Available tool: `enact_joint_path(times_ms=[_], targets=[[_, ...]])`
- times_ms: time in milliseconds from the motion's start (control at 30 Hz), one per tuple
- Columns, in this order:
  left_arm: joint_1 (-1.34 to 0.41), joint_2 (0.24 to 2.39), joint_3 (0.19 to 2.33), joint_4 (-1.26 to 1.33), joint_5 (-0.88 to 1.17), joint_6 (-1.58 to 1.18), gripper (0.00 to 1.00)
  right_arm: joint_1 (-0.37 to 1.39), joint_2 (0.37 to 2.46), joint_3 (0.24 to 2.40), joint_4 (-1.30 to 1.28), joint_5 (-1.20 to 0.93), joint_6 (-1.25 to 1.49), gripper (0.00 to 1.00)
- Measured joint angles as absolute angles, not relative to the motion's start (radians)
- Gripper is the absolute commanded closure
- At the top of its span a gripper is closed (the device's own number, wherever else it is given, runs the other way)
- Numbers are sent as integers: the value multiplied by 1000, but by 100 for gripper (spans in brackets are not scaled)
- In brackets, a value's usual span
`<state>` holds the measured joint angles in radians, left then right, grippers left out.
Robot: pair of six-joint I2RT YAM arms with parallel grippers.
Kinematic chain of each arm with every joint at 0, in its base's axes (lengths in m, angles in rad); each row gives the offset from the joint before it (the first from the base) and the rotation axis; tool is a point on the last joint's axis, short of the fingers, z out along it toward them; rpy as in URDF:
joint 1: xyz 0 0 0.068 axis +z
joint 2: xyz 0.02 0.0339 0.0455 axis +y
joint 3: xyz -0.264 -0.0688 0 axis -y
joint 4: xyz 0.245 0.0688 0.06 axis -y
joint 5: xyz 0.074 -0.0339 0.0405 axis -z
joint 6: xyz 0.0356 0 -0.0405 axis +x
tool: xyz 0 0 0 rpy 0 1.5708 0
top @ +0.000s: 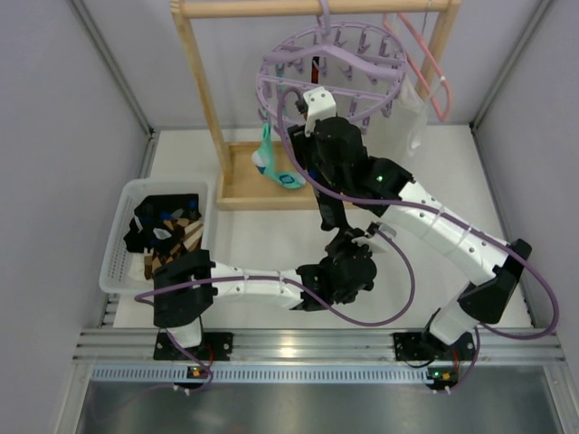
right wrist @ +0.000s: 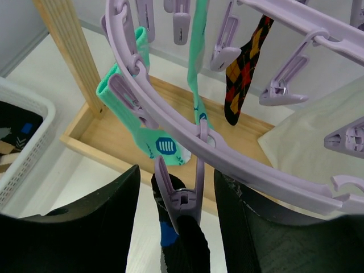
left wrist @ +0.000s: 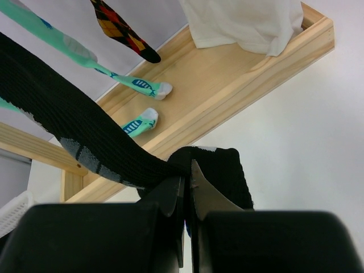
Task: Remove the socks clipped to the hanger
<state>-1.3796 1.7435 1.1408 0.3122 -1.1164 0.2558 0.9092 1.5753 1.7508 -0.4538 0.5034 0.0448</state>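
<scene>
Risk notes, view by view.

Top view: hanger (top: pixel 330 68) hangs upper centre off wooden rack (top: pixel 204 99). R arm (top: pixel 425 217) reaches up to its lower-left rim. L arm (top: pixel 253 285) lies across desk (top: pixel 271 235), wrist mid-frame. Basket (top: pixel 122 262) at left already has socks in it. Can't pick out the pulled sock btw the arms here.

L wrist: L jaws closed tight on black sock (left wrist: pixel 68 108), pinched at bottom centre. Sock runs taut to upper left. Teal socks (left wrist: pixel 145 85) & argyle sock (left wrist: pixel 122 28) dangle over rack base (left wrist: pixel 227 85); white bag (left wrist: pixel 244 23) at top.

R wrist: R jaws open, one finger each side of clip (right wrist: pixel 183 199) at bottom centre, prob. not touching it. Clip has the black sock's top in its bite.

What could go wrong:
- If L pulls while the clip bites, the ring tilts or swings, maybe off the rack, or the clip snaps.
- If R closes off-centre, it pinches ring or sock instead of the clip levers, so no release.
- On sudden release the taut sock whips; L grip near the end could slip and the sock lands on desk.
- A swinging ring could snag the teal socks nearby.
</scene>
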Motion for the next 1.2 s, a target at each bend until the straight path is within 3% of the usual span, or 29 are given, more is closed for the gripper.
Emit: enact_joint_path(times_ms=[233, 333, 467, 633, 1200], targets=[[-1380, 1743, 1141, 312, -1115, 256, 100, 910, 1600, 1777, -458, 527, 37, 51], [-1380, 1743, 1141, 312, -1115, 256, 100, 910, 1618, 1797, -455, 545, 31, 60], [-1380, 1743, 1141, 313, -1115, 255, 100, 910, 1627, 1801, -451, 570, 25, 80], [-1380, 1729, 1130, 313, -1108, 229, 100, 910, 1628, 1802, -444, 583, 26, 92], [-1319, 1541, 865, 259, -1028, -6, 100, 909, 1555, 1724, -362, 582, 72, 96]])
